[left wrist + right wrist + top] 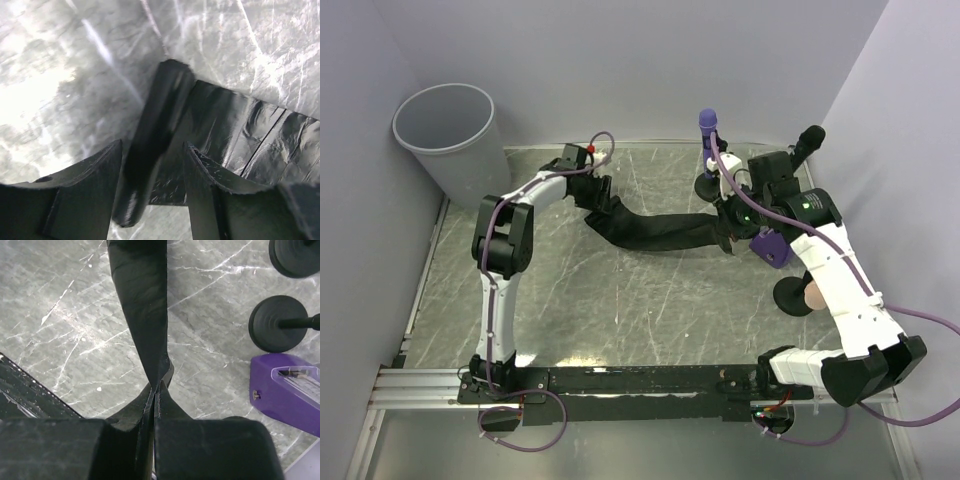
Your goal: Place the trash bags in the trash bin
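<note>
Glossy black trash bag stretching as a long crinkled strip up from a marbled grey table.
Right gripper is pinching its twisted end tight; left gripper is gaping astride a fold. Smooth, tapering grey trash bin is standing at ten o'clock.

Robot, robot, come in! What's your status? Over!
Right pincer shut on trash bag. Left pincer open over its other end. Trash bin far left, bag not in. Purple box beside right pincer.
</note>
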`<state>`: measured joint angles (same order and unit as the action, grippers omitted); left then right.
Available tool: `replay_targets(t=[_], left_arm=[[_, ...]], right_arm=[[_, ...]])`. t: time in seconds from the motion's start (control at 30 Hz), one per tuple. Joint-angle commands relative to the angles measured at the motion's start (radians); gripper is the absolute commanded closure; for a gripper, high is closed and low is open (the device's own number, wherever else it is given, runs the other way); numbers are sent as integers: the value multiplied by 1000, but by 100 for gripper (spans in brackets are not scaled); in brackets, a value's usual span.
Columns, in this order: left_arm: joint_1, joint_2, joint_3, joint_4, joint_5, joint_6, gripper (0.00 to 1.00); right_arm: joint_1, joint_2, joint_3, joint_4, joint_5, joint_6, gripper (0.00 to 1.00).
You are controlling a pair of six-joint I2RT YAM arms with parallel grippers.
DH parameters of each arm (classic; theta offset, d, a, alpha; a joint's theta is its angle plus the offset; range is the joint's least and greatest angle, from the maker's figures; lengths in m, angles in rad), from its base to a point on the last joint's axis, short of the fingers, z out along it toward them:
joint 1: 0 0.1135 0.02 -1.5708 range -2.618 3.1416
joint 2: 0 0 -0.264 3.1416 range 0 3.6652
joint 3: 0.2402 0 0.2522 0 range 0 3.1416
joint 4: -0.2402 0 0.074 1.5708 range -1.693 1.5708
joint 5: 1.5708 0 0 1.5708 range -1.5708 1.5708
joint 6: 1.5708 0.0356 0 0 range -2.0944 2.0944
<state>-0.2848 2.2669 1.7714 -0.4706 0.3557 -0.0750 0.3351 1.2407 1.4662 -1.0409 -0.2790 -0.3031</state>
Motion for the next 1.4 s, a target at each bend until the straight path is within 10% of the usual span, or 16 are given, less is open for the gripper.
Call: replay_targets(t=[0.0, 0.3, 0.47, 0.77, 1.37], left_arm=[[-50, 19, -49, -79, -115, 21, 44], [-60, 45, -113, -141, -153, 55, 71], [-56, 4, -20, -180, -72, 144, 97], [-11, -289, 138, -281, 81, 394, 99], [-100, -807, 59, -381, -11, 888, 99]], right_arm=[[-4, -12, 3, 13, 35, 25, 100], [-5, -17, -27, 10, 20, 44, 97], [-10, 37, 64, 16, -81, 18, 51], [-50, 125, 228, 312, -370, 32, 14], [74, 422, 341, 766, -692, -27, 13]])
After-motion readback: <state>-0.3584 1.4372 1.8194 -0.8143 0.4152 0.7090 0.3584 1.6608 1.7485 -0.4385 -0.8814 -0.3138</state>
